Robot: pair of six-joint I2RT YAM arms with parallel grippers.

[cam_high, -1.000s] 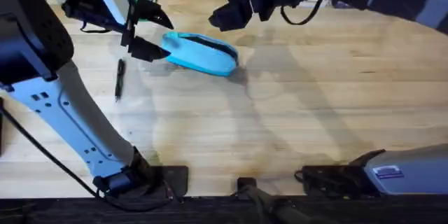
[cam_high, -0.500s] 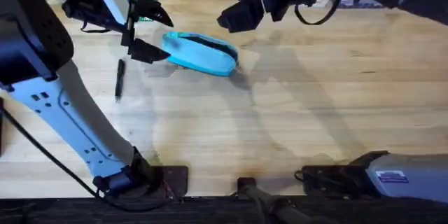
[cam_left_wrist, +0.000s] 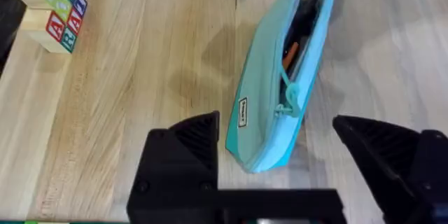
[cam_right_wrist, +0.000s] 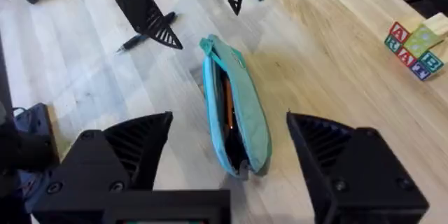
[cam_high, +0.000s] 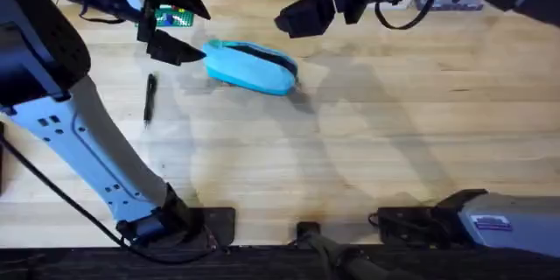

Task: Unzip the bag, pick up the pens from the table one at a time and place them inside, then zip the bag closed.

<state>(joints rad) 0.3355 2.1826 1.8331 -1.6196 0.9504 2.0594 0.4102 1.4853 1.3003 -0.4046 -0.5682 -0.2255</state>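
Overhead view: the bag (cam_high: 251, 66) lies on the worktop (cam_high: 367, 149), its long axis running from the left fingers (cam_high: 166, 28) toward the far right, with the near end just beside those fingers. Both pairs of fingers are released and spread, grasping nothing. The right fingers (cam_high: 302, 16) hang above and beyond the bag's far end. One pen (cam_high: 149, 98) lies on the worktop, nearer the arm bases than the left fingers, its long axis pointing roughly away from the bases.

Left wrist view: the bag (cam_left_wrist: 280, 84) sits between the spread fingers (cam_left_wrist: 280, 175), zipper open, with the pull (cam_left_wrist: 290, 101) hanging at the near end of the opening. An orange item inside the opening is partly hidden by dark lining. Lettered blocks (cam_left_wrist: 52, 10) stand well apart from the bag.

Right wrist view: the open bag (cam_right_wrist: 234, 115) lies between the fingers (cam_right_wrist: 231, 161); its contents are hard to make out. The pen (cam_right_wrist: 143, 36) is partly covered by the other arm's fingers.
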